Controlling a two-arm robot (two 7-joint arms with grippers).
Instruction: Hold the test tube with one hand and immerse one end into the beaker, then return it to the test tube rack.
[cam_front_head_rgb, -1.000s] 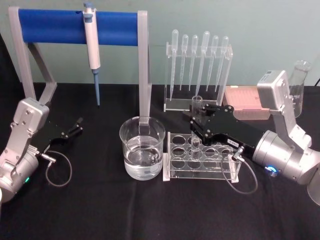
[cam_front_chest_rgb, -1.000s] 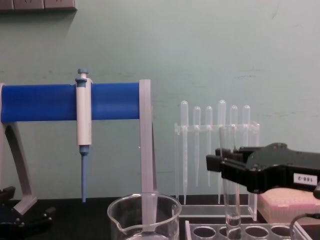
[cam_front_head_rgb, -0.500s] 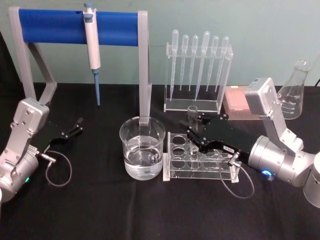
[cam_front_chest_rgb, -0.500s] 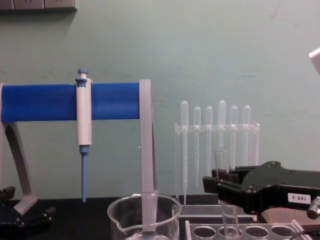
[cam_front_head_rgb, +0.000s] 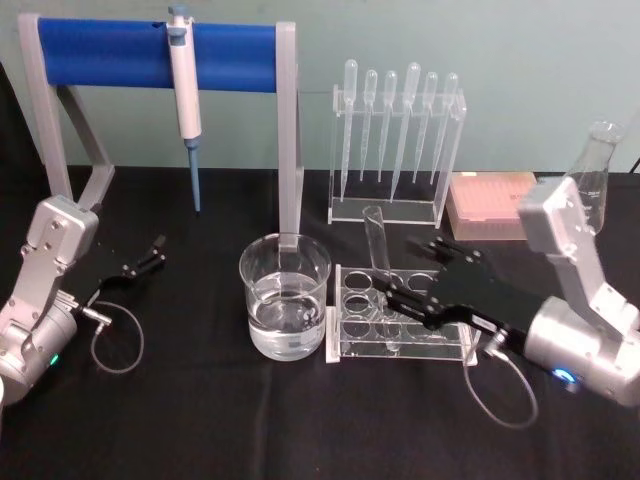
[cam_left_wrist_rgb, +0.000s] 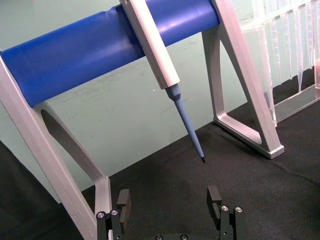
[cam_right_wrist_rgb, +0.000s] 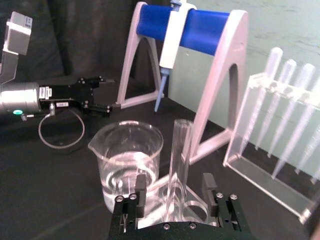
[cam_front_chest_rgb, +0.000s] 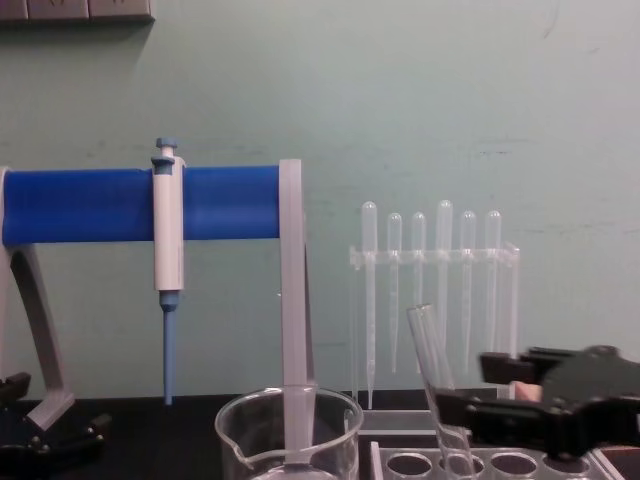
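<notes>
The test tube (cam_front_head_rgb: 380, 268) stands in a hole of the clear tube rack (cam_front_head_rgb: 452, 345), its open rim leaning toward the beaker (cam_front_head_rgb: 285, 295), which holds water. Just right of the tube, my right gripper (cam_front_head_rgb: 415, 275) is open and touches nothing. In the right wrist view the test tube (cam_right_wrist_rgb: 179, 150) rises between the spread fingers (cam_right_wrist_rgb: 140, 192) with gaps on both sides, and the beaker (cam_right_wrist_rgb: 127, 160) sits beyond. The chest view shows the tilted test tube (cam_front_chest_rgb: 435, 375) left of the right gripper (cam_front_chest_rgb: 480, 390). My left gripper (cam_front_head_rgb: 150, 255) rests open at the far left, also open in the left wrist view (cam_left_wrist_rgb: 169, 200).
A blue-barred stand (cam_front_head_rgb: 155, 48) carrying a blue-and-white pipette (cam_front_head_rgb: 184, 95) spans the back left, one leg behind the beaker. A rack of plastic pipettes (cam_front_head_rgb: 395, 140), a pink tip box (cam_front_head_rgb: 490, 200) and a conical flask (cam_front_head_rgb: 592, 175) line the back right.
The right gripper lowered the test tube into the rack, let go and is still opening. The tube, upright before, now leans left in its hole. The left arm stayed still.
</notes>
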